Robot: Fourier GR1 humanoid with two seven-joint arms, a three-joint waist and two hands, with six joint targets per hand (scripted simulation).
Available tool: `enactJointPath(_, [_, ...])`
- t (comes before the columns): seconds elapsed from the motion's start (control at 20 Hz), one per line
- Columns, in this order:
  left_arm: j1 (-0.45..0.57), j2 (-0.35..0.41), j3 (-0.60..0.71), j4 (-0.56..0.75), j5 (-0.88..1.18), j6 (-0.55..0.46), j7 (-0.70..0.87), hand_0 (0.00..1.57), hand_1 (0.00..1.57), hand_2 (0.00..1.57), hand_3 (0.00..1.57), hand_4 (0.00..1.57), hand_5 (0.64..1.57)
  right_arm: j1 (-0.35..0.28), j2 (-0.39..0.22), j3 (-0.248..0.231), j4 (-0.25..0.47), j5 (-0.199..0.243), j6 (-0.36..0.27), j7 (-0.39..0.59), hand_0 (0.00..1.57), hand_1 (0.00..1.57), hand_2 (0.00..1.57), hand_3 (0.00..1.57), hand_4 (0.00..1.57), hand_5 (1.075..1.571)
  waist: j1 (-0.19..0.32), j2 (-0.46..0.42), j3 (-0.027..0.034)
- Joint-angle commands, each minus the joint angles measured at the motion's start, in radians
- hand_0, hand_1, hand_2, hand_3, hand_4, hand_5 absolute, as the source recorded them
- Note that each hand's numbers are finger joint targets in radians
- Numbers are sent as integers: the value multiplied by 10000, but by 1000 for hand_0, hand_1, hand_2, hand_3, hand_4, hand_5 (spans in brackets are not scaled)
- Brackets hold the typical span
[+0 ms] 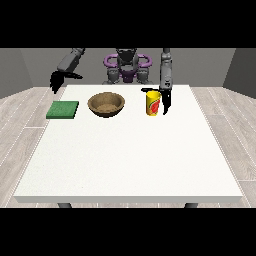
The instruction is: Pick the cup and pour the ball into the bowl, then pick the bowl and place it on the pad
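My hand at the view's left (pixel 56 81) hangs past the white worktop's (pixel 130 160) far left corner, fingers drooping and holding nothing. Along the far edge lie the green pad (pixel 63 109), the brown bowl (pixel 106 104) and the yellow cup (pixel 153 103). My hand at the view's right (pixel 164 98) is against the cup's right side, thumb over its rim, fingers pointing down.
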Motion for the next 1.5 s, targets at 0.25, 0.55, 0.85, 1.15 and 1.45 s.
enactJointPath(0.25, [-286,49,-454,959,-2227,3800,-252,1312,1312,1571,1571,833,1511,-417,-352,-140,192,-268,533,-171,0,0,0,0,0,1556,-804,488,6])
enactJointPath(0.55, [-998,82,-429,1477,-2490,4423,51,1354,1354,1571,1571,901,1507,-838,-1505,-837,753,-804,1094,486,0,0,0,0,0,1555,-757,255,2])
enactJointPath(0.85, [-527,9,-2463,674,-4507,4453,2759,1374,1374,1571,1571,1015,1531,172,-1690,-1110,3015,-384,1203,62,0,0,0,0,0,1558,587,-2414,32])
enactJointPath(1.15, [-1499,-592,-3996,754,-6905,5316,5508,1375,1375,1571,1571,1143,1567,174,-1731,-1242,3921,-150,801,-165,0,0,0,0,0,1560,1213,-3123,31])
enactJointPath(1.45, [-1825,-920,-4991,611,-8715,4710,7422,1346,1346,1571,1571,1048,1569,548,-1842,-1387,4748,-81,1075,-970,0,0,39,0,0,1558,1727,-3458,16])
